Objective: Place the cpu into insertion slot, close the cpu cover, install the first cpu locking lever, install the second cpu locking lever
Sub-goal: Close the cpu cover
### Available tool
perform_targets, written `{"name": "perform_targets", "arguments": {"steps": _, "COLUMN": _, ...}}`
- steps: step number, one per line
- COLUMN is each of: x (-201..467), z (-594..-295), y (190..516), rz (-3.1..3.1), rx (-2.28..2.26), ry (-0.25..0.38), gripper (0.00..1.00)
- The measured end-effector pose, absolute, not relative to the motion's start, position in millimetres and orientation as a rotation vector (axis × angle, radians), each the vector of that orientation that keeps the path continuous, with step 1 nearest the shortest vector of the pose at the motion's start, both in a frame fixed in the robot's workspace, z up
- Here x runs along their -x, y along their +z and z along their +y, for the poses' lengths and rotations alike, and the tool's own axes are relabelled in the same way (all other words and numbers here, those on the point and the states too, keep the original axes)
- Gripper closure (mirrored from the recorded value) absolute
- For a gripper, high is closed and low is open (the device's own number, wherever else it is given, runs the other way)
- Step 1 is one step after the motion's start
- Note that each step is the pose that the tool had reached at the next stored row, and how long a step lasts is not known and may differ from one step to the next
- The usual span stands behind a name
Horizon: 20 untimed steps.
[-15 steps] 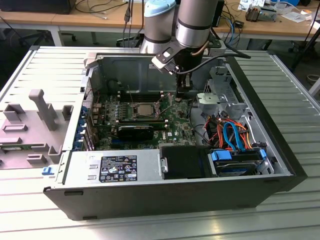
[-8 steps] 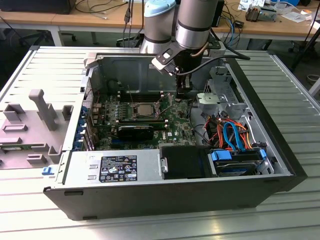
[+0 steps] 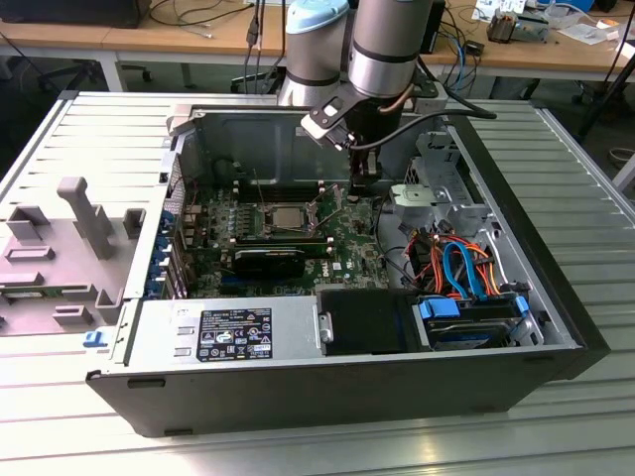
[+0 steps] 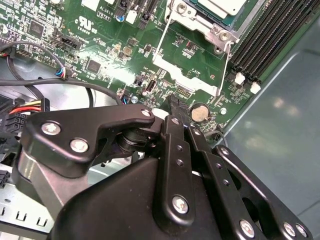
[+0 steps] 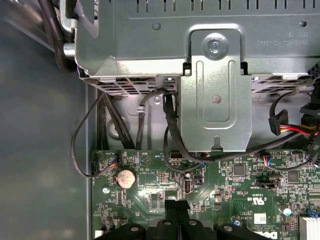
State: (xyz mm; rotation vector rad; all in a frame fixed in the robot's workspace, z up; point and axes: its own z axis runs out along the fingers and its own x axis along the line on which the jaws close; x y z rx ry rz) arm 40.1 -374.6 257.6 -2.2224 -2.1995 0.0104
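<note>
The cpu shows its dull silver top inside the insertion slot on the green board, in the exterior view. In the second wrist view the cpu lies beside the silver cpu cover, which is raised open. Two thin wire levers angle away from the socket over the board. My gripper hangs over the board to the exterior view's right of the socket. Its black fingertips are pressed together, shut on nothing, close above the board near a coin battery. The first wrist view also has the gripper.
The open computer case walls in the board. Memory slots run beside the socket. A grey drive cage and black cables lie past the board's edge. Blue and orange cables fill the case's right side.
</note>
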Motion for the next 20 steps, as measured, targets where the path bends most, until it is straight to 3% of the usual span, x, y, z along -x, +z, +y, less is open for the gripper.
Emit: {"name": "perform_targets", "arguments": {"steps": 20, "x": -20, "z": -374, "y": 253, "rz": -2.308, "rx": 2.109, "ry": 0.010, "gripper": 0.89}}
